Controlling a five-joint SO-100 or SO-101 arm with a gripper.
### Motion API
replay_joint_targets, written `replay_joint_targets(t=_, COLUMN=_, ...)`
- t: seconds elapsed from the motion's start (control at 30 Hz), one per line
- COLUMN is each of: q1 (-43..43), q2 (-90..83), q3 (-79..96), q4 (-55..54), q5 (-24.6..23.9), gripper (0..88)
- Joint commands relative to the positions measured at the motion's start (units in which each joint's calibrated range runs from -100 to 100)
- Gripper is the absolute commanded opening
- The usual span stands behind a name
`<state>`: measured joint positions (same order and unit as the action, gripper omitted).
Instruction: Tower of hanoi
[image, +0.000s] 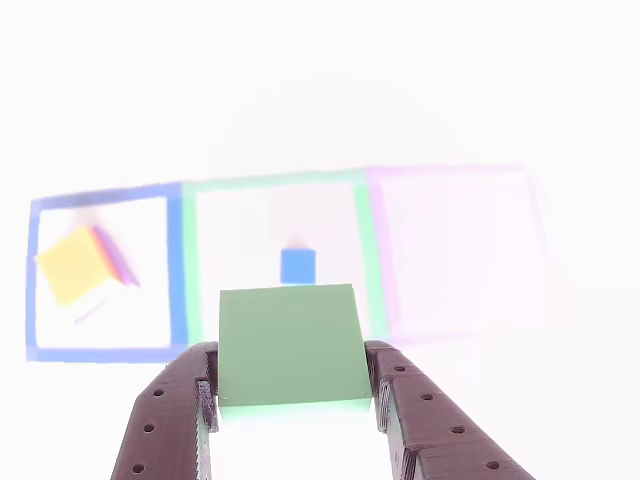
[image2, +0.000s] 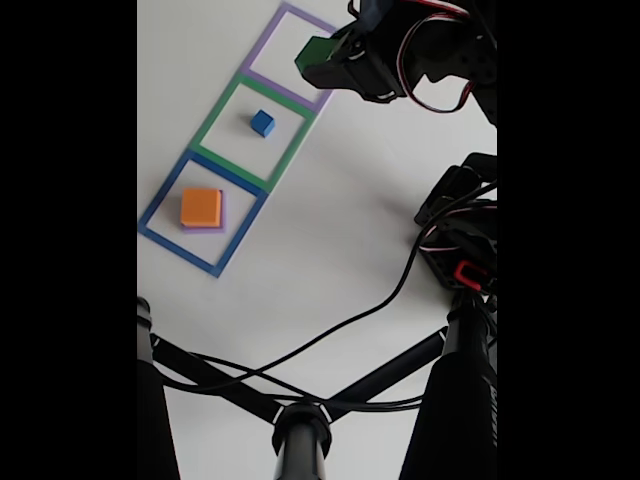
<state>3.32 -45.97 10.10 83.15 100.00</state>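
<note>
While the close view looks out between the two dark fingers, the gripper is clamped on the green block, one finger pressed against each side of it. Beyond the block, three flat square outlines lie in a row on the white table. The small blue cube sits inside the green outline in the middle. The orange-yellow block rests on the purple block inside the blue outline at the left of this view, with only an edge of the purple one showing. The purple outline at the right is washed out by glare.

Seen from the fixed view, the gripper holds the green block over the near edge of the purple outline; whether it touches the table cannot be told. The blue cube stands in the green outline. The orange-yellow block lies on the purple block in the blue outline. Black cables trail across the table toward a black stand.
</note>
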Motion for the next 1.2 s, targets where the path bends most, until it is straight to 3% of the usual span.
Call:
replay_joint_targets(t=0.0, q1=-6.58, q2=0.71, q3=-1.73, q4=-2.58, q5=0.0, gripper=5.5)
replay_joint_targets(t=0.43, q1=-24.22, q2=3.54, q3=7.54, q4=-13.59, q5=0.0, gripper=5.5)
replay_joint_targets(t=0.77, q1=-27.09, q2=-0.18, q3=19.45, q4=-21.69, q5=0.0, gripper=5.6)
replay_joint_targets(t=0.97, q1=-23.55, q2=-1.95, q3=34.81, q4=-38.37, q5=0.0, gripper=5.5)
replay_joint_targets(t=1.17, q1=-22.01, q2=-1.55, q3=53.36, q4=-64.85, q5=0.0, gripper=5.7)
